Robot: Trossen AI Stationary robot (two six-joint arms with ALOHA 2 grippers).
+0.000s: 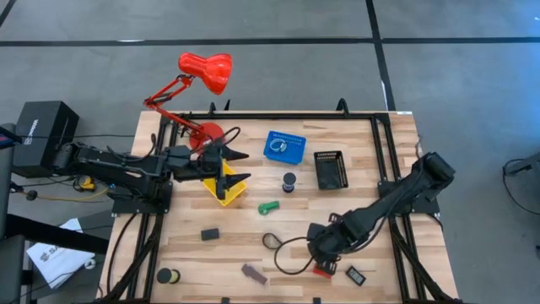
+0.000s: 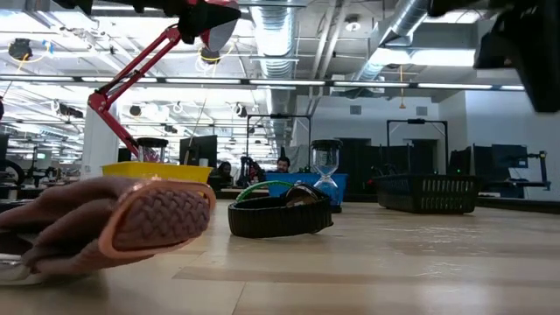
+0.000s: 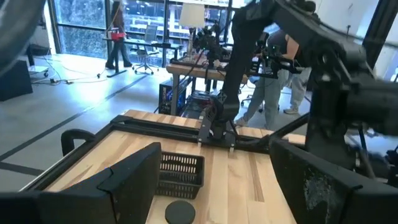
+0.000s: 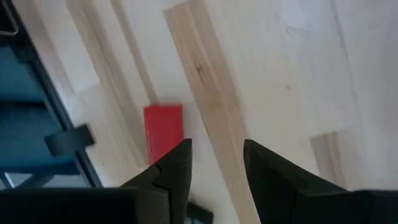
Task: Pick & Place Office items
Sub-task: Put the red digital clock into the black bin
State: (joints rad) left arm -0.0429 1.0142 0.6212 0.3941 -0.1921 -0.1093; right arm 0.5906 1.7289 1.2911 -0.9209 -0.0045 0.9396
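Red is showing beside the right end effector's (image 4: 216, 163) dark fingers: a small red plastic block (image 4: 163, 131) is lying flat on the pale wooden bench (image 1: 371, 169), near its front right, just beside a black rectangular block (image 1: 355, 274). That end effector is hanging low over it with its jaws partly apart, gripping nothing.

The left end effector (image 1: 234, 166) is hovering wide open and empty over the yellow plastic basket (image 1: 224, 196), near the base of the red desk lamp (image 1: 205, 71).

Other office items are lying scattered: a green piece (image 1: 268, 206), a black loop of strap (image 1: 272, 241), a brownish bar (image 1: 254, 274), a black round roll (image 1: 289, 181).

No writing on the items is legible to me; white lettering on the black box (image 1: 40, 127) beside the bench is too small to read.
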